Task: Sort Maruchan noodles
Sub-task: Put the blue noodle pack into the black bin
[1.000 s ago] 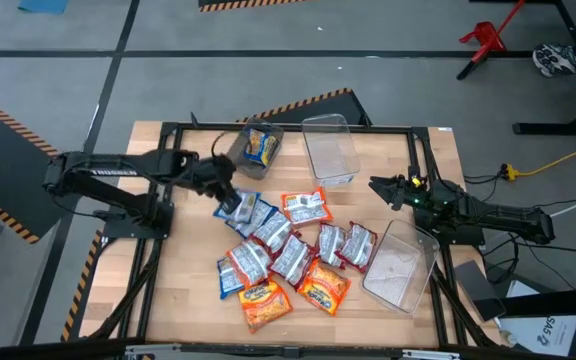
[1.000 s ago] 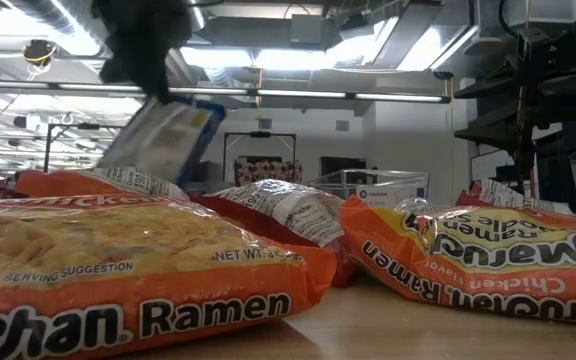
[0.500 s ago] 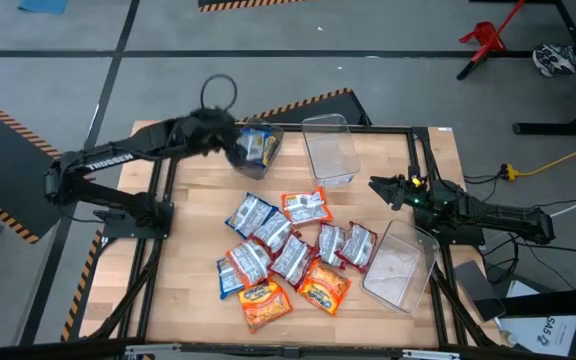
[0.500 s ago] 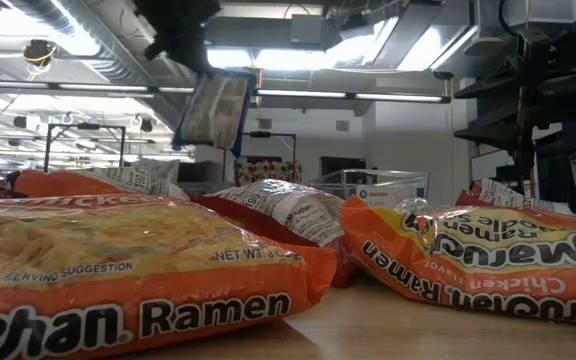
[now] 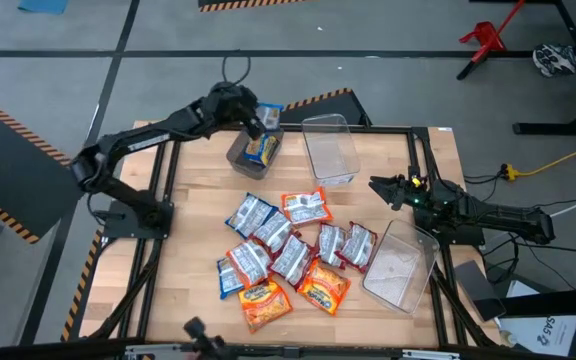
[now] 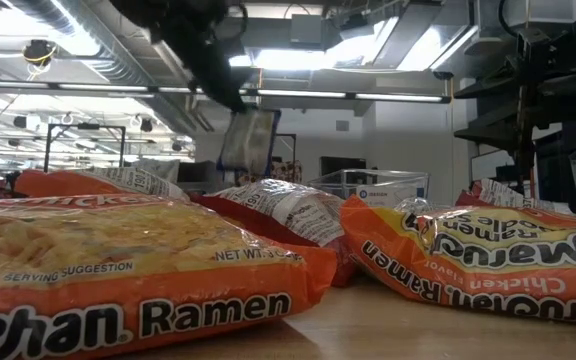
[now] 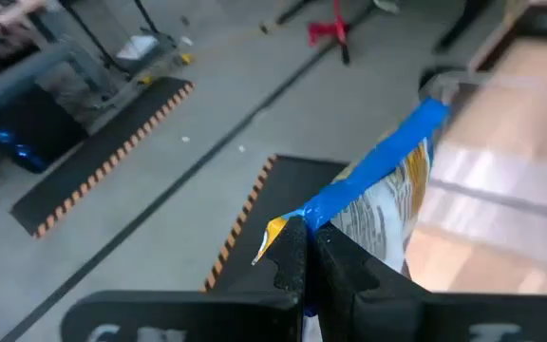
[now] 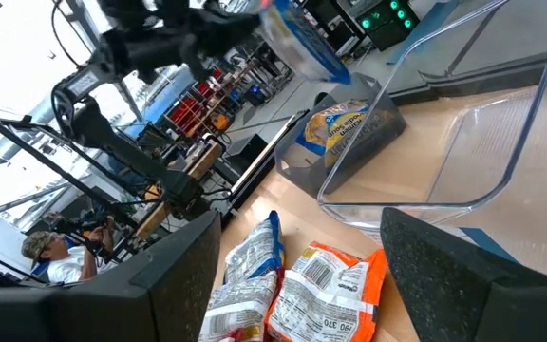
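The left gripper is up in the air above a dark grey bin at the far side of the table, and its fingers pinch a blue and yellow noodle packet by its edge. One more blue and yellow packet lies inside that bin. The other packets lie in a pile in the middle of the table, and the right gripper waits near the right edge with its fingers apart.
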`<state>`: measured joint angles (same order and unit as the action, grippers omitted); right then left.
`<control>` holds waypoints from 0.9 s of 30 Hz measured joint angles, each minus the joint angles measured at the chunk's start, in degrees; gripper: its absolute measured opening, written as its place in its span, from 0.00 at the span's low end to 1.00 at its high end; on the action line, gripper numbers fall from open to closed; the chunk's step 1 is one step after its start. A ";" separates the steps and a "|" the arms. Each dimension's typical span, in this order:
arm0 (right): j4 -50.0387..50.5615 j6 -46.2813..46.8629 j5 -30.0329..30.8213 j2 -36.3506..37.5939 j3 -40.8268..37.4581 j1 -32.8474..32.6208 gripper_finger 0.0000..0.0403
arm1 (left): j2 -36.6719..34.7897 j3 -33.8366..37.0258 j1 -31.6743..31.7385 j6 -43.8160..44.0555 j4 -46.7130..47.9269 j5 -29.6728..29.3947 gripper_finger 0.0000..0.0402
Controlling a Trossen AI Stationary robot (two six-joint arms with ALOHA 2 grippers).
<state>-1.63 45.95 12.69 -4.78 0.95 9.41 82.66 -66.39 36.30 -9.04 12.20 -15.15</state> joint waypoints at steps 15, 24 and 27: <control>-0.02 1.67 0.02 0.00 -0.02 -0.02 0.69 | 7.75 0.00 0.43 -9.44 -7.45 1.77 0.00; -0.04 1.75 0.29 0.01 -0.02 -0.01 0.69 | 7.65 2.91 1.81 -9.22 -5.92 4.57 0.00; -0.04 1.77 0.29 0.00 -0.02 -0.02 0.69 | 7.65 4.80 2.78 -9.11 -7.65 5.16 0.00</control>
<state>-1.67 47.72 12.97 -4.78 0.93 9.39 90.30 -61.59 39.08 -18.15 4.54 -10.00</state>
